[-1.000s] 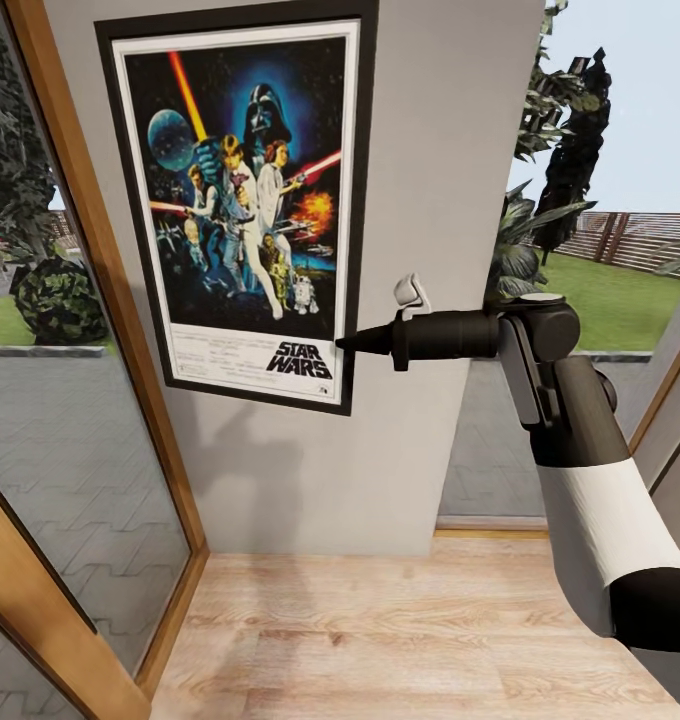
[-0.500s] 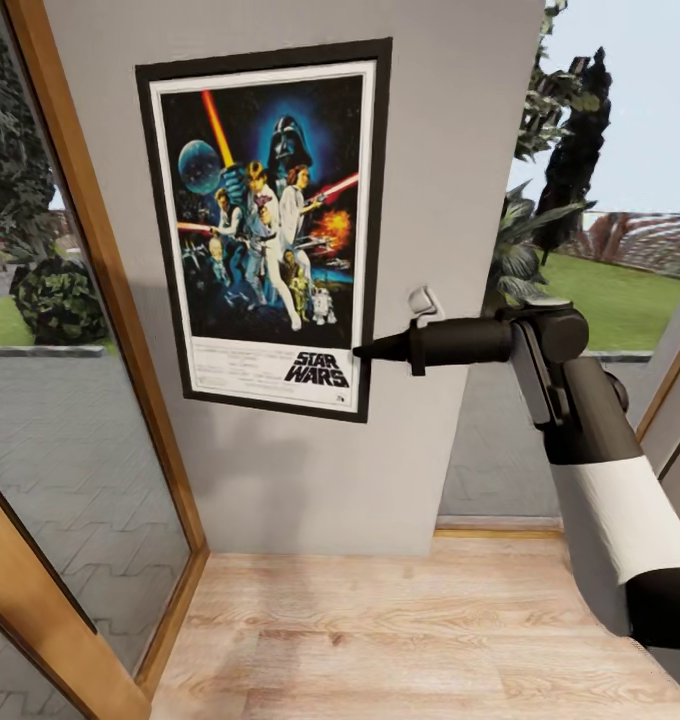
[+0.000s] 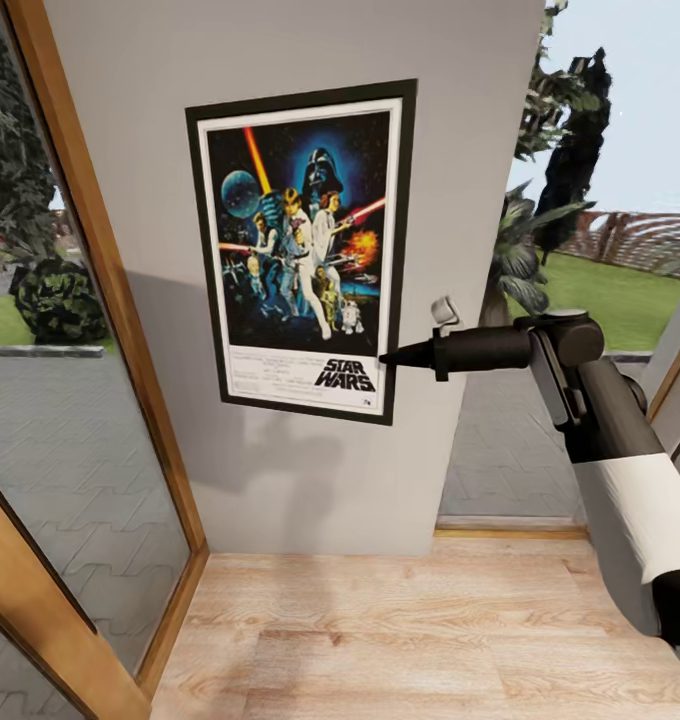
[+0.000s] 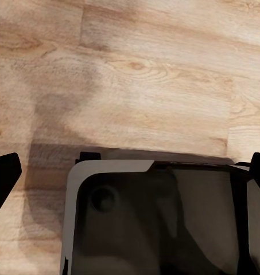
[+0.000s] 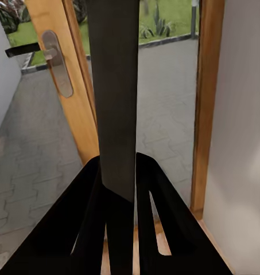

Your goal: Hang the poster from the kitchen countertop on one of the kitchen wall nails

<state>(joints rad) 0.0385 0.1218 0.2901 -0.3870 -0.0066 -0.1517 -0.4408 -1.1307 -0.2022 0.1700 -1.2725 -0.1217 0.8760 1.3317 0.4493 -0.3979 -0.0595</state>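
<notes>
right gripper (image 3: 392, 357) clamped on poster (image 3: 305, 250) right edge | poster upright, long axis vertical, title at bottom | in front of wall (image 3: 460, 150)

Wooden floor (image 4: 135, 69) above a dark robot part (image 4: 158, 223).

A grey wall (image 3: 310, 500) is seen at the centre of the head view, above a light wooden floor (image 3: 400, 640). A wooden-framed glass door (image 3: 70, 430) stands at the left. Through the right window (image 3: 620, 200), lawn and what may be a fence are seen. A door handle (image 5: 55, 60) is seen at the upper left of the right wrist view.
</notes>
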